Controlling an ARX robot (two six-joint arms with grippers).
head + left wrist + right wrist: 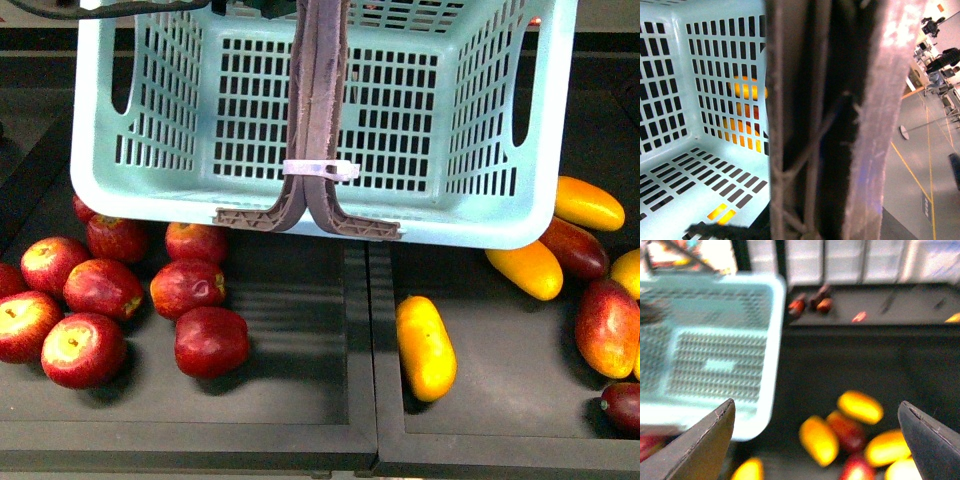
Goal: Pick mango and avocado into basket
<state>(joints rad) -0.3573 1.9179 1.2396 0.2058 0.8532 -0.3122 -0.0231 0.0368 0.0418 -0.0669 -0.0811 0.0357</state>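
Black trays (290, 395) lie side by side, and the basket (500, 215) hangs over their far part with its brown handles (318, 120) pressed together. The right pincer (815, 402) is wide apart and holds nothing, above the right-hand tray. The state of the left pincer I cannot tell, because the handles fill its view.

The mango (425, 347) lies alone near the left edge of the right-hand tray, free on all sides. I judge it the best one to take: come down from above and close across its narrow middle, not the ends, since smooth skin may slip.

Other yellow mangoes (524, 268) lie toward the right edge and touch red-blushed mangoes (607, 327). One is partly under the basket corner, so fingers have little room there. Red apples (100, 290) fill the left-hand tray. The avocado I cannot find; the right wrist view is blurred.
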